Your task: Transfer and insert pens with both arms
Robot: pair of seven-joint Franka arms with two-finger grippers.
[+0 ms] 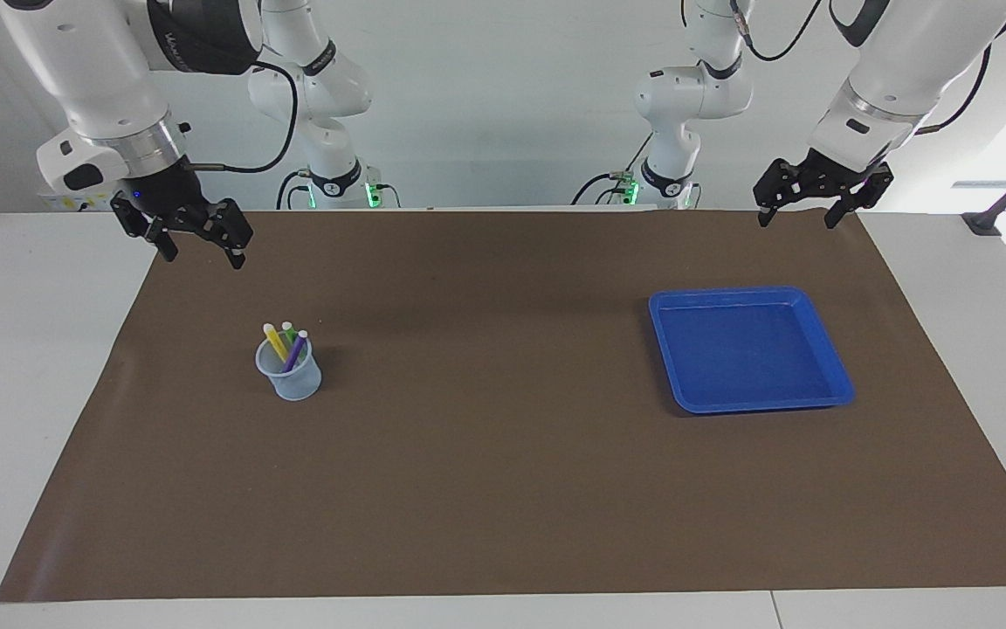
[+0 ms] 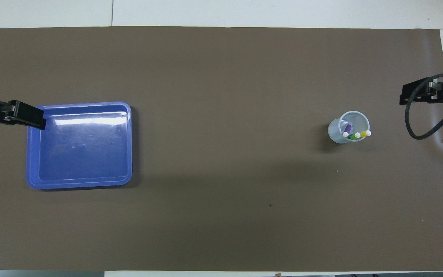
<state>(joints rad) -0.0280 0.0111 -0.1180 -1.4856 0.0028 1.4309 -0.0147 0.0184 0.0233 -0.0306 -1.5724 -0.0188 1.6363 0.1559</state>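
- Right gripper [image 1: 199, 243]: raised over the edge of the brown mat at the right arm's end of the counter [image 1: 23, 367], fingers spread and holding nothing.
- Cup [image 1: 290, 374]: a clear cup standing on the mat below this gripper and well apart from it.
- Pens [image 1: 286, 344]: yellow, green and purple, all three standing tilted in the cup, pale tips upward, leaning against its rim.
- Blue tray [image 1: 826, 336]: a shallow tray with nothing in it, on the mat below the left gripper and apart from it.
- Left gripper [image 1: 806, 210]: raised over the mat's edge at the left arm's end, released and holding nothing; this arm waits.
- Step in hand: every pen appears inserted, so the task looks complete.
- Next move: probably none beyond both arms parking clear of the cup.
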